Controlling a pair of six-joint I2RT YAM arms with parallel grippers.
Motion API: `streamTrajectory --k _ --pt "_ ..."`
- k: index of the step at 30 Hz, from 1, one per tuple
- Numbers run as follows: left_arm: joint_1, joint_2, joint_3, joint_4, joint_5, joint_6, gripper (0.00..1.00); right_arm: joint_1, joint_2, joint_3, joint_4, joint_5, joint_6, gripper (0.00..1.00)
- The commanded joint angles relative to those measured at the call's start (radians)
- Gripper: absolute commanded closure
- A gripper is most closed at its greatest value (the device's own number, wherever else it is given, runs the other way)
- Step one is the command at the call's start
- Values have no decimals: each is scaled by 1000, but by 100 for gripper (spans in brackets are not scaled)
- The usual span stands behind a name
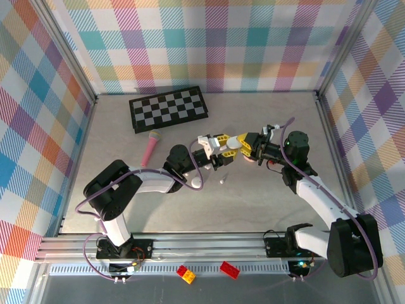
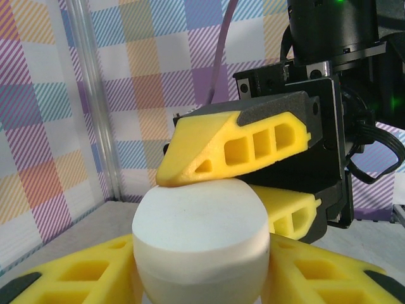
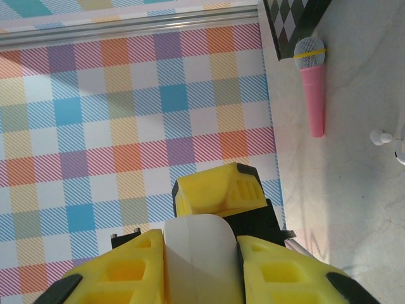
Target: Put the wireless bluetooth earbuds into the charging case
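White charging case [image 1: 231,145] between pincers [image 1: 224,147] [image 1: 240,142] (clamped)

Charging case [image 1: 233,143] was over mid-table, between left gripper [image 1: 221,143] on its left and right gripper [image 1: 245,143] on its right, fingers of both against it. Earbud [image 1: 223,181] lay on table [image 1: 266,202] just before them. Microphone [image 1: 150,147] lay left of grippers, chessboard [image 1: 168,108] behind it near back wall. Bricks [image 1: 185,273] lay beyond table's near edge, side by side.

Near table [image 1: 266,209] lies open; chessboard [image 1: 168,109] and microphone [image 1: 152,147] obstruct farther back
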Motion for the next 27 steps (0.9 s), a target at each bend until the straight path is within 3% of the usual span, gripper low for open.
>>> streamTrajectory --k 1,6,17,22,27 --pt "-8 9 35 57 21 -19 53 -4 2 -16 25 0 -8 87" --pt "-9 14 39 56 22 -25 53 -5 3 -15 28 0 -8 87" --pt "-9 11 45 54 38 -41 68 -4 10 -16 8 2 -27 86" --pt "-9 4 33 52 49 -42 69 -4 -1 -10 -46 17 -66 70" --pt "-5 -10 15 49 77 -54 69 -5 -23 7 -127 48 -138 40"
